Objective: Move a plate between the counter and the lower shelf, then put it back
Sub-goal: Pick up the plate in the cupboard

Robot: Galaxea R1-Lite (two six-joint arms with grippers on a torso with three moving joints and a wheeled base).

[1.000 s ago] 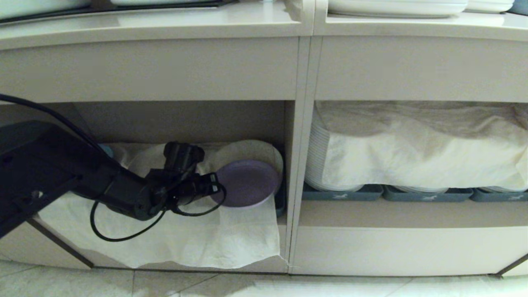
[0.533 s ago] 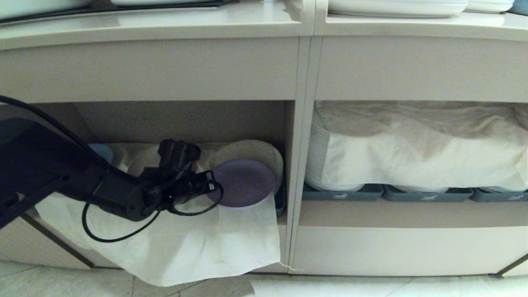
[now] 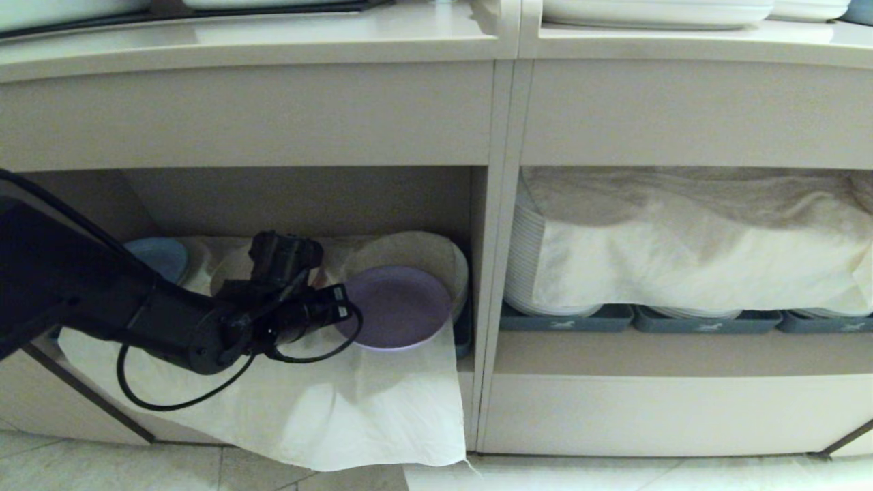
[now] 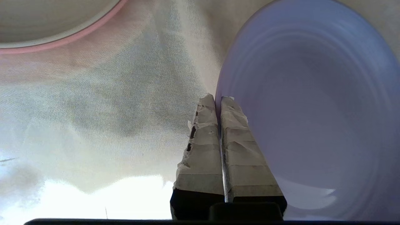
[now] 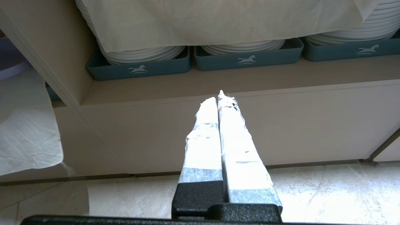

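Over the last second the left tool (image 3: 339, 308) has drawn the lavender plate (image 3: 399, 307) toward the frame's left, dragging the white cloth (image 3: 320, 402) further over the lower shelf (image 3: 466, 361) edge. Its fingers are clamped together on the plate's near rim; the plate sits mid-frame, tilted above the cloth. The cloth could likely snag and slide out, upsetting neighbouring plate stacks; the right tool (image 5: 220, 100) hangs pressed together and empty, off to the side.

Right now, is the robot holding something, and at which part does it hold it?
The left gripper holds the lavender plate by its rim, jaws shut on the edge nearest the arm. The right gripper is shut on nothing.
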